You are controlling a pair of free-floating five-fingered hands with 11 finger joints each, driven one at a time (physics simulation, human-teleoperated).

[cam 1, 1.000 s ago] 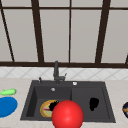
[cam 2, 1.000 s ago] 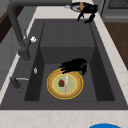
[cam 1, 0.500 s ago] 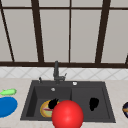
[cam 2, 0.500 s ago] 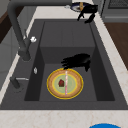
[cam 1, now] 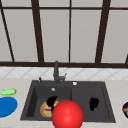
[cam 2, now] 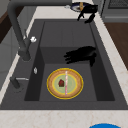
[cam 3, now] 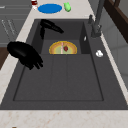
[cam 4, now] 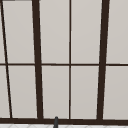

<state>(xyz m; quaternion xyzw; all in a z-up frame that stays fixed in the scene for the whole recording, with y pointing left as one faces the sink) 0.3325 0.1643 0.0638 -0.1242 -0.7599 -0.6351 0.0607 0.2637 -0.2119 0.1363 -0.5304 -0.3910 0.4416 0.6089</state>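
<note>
In the front view the left hand (cam 1: 51, 101) hangs over the yellow plate (cam 1: 45, 110) in the basin of the sink (cam 1: 105, 100), and a red ball (cam 1: 67, 115) hides part of that plate. The left side view shows the whole plate (cam 2: 65, 83) with a small dark red piece (cam 2: 61, 83) on it; the hand (cam 2: 81, 53) is above its far edge, fingers straight and holding nothing. The right hand (cam 1: 93, 103) floats over the sink's draining board; in the right side view (cam 3: 23, 53) its fingers are relaxed, holding nothing. A blue dish (cam 3: 50, 8) and a green thing (cam 3: 67, 6) lie on the bench.

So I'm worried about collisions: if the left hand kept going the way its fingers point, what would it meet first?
Probably the sink's back wall. The left hand hovers above the plate, fingers toward the faucet side, though its height is uncertain.
</note>
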